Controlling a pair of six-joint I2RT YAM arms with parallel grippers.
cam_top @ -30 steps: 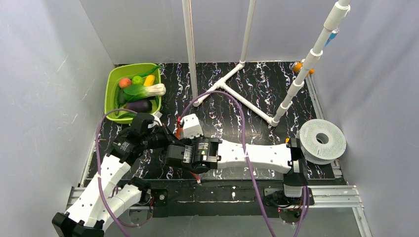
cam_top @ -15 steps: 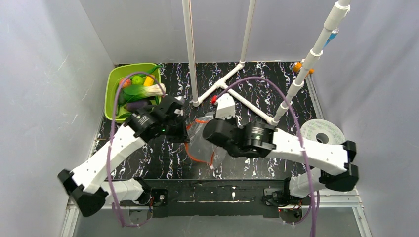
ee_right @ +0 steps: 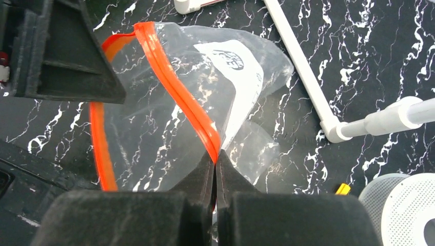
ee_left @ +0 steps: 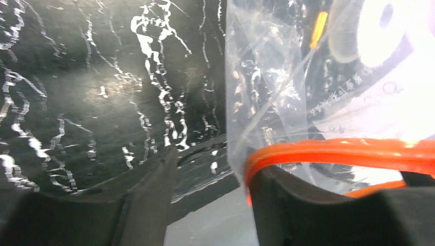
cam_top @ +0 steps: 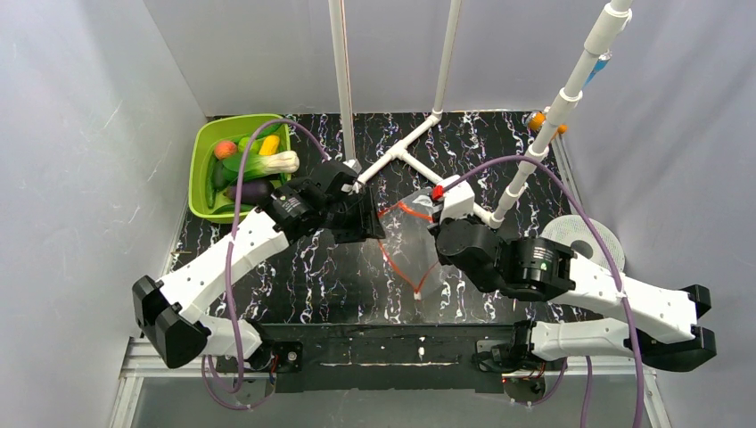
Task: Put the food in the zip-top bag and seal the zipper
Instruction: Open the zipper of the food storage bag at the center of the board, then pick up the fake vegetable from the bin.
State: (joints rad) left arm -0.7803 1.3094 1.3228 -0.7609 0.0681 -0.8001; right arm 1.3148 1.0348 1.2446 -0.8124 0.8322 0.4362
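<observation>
The zip-top bag [cam_top: 408, 254] hangs clear and crinkly over the middle of the table, mouth gaping. My right gripper [ee_right: 216, 154] is shut on its red-orange zipper [ee_right: 177, 87], pinching the strip at one end of the mouth. My left gripper [ee_left: 213, 171] is open at the mouth's other side. The zipper [ee_left: 333, 151] lies across the top of its right finger [ee_left: 297, 210], and the gap between the fingers holds nothing. From above, the left gripper [cam_top: 368, 221] touches the bag's left edge. The food [cam_top: 258, 169] lies in a green basket [cam_top: 200, 169] at the back left.
A white pipe frame [cam_top: 419, 165] stands behind the bag, with uprights rising from it. A white spool [cam_top: 588, 234] sits at the right edge, partly behind my right arm. A small orange-handled tool [cam_top: 538, 120] lies at the back right.
Both arms have carried the bag right and farther back. My left gripper has opened and let go of the bag's edge. The right gripper has stayed shut on the zipper.
</observation>
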